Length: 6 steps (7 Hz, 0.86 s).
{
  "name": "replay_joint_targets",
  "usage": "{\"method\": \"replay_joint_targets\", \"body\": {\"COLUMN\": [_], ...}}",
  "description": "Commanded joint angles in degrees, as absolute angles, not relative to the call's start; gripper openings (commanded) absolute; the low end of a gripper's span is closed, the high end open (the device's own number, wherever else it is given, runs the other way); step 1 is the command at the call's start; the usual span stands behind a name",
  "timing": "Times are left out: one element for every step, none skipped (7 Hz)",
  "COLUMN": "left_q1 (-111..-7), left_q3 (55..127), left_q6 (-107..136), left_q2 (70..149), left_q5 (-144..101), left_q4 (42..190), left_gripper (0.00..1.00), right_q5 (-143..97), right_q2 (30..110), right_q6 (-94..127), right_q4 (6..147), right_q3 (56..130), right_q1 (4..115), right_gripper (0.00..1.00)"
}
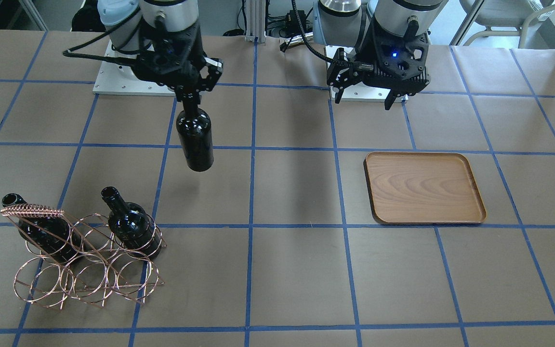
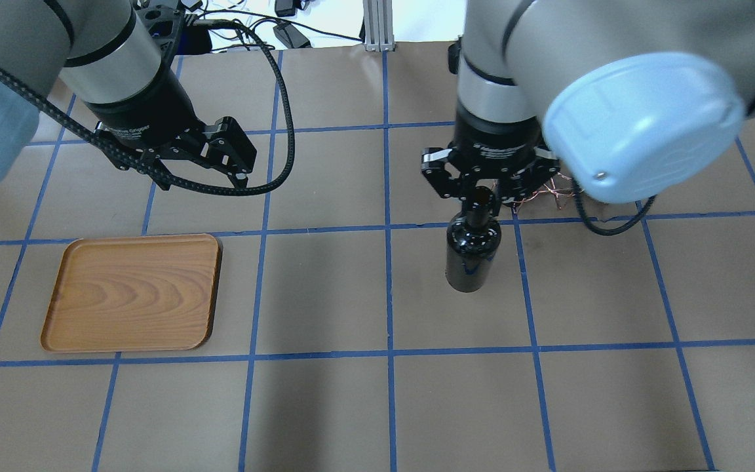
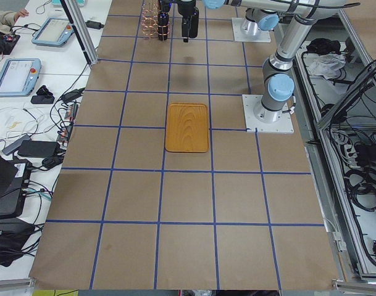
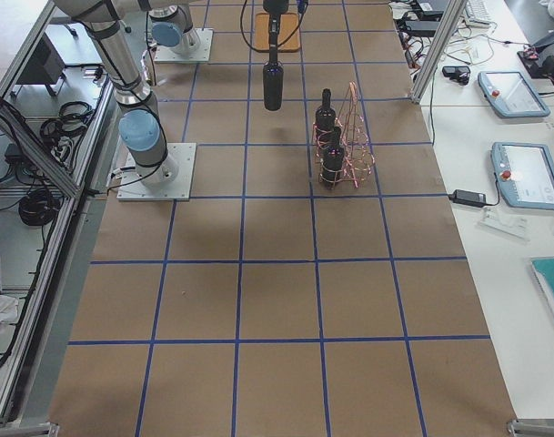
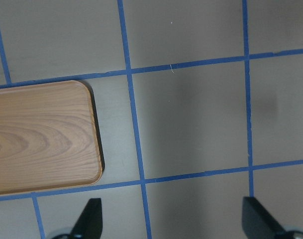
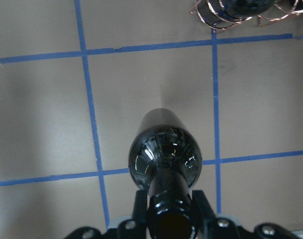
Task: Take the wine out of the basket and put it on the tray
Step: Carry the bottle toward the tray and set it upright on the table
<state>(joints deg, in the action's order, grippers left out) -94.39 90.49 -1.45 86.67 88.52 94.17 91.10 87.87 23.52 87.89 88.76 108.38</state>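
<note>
My right gripper point(image 1: 190, 99) is shut on the neck of a black wine bottle point(image 1: 194, 140) and holds it upright, hanging above the table. It also shows in the overhead view point(image 2: 472, 255) and from above in the right wrist view point(image 6: 163, 149). The copper wire basket point(image 1: 85, 270) stands at the table's far side and holds two more bottles, one point(image 1: 41, 229) and another point(image 1: 130, 224). The empty wooden tray point(image 1: 424, 188) lies on the other half of the table. My left gripper point(image 1: 364, 99) is open and empty, hovering beside the tray point(image 5: 42, 139).
The table is brown paper with a grid of blue tape lines point(image 2: 387, 288). In the overhead view my right arm hides most of the basket point(image 2: 551, 193). Both arm bases stand at the robot's edge of the table.
</note>
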Motion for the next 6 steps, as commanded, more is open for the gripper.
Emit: {"method": "replay_joint_targets", "body": {"left_q1": [-94.39, -94.39, -94.39, -94.39, -93.96, -93.69], "left_q3": [90.62, 90.62, 90.62, 90.62, 90.62, 90.35], "left_q6": [-1.41, -1.49, -1.49, -1.58, -2.02, -2.20], "left_q2": [86.66, 86.57, 86.66, 86.57, 86.57, 86.49], "left_q5": [88.42, 88.51, 88.51, 88.51, 88.59, 88.85], "left_q4": [93.78, 93.78, 93.78, 93.87, 93.78, 93.78], "left_gripper": [1.00, 1.00, 1.00, 1.00, 1.00, 1.00], "right_q5": [90.70, 90.70, 90.79, 90.88, 90.79, 90.62], "right_q2": [82.81, 80.27, 77.37, 75.34, 75.06, 74.71], "right_q6": [30.74, 33.81, 37.32, 38.05, 38.40, 38.84], "right_q4": [93.33, 94.12, 97.18, 97.29, 97.21, 97.21], "right_q3": [86.24, 85.26, 83.69, 81.67, 81.13, 81.12], "right_q1": [112.49, 114.94, 117.66, 118.99, 119.09, 119.61], "right_gripper": [0.20, 0.20, 0.21, 0.21, 0.21, 0.21]}}
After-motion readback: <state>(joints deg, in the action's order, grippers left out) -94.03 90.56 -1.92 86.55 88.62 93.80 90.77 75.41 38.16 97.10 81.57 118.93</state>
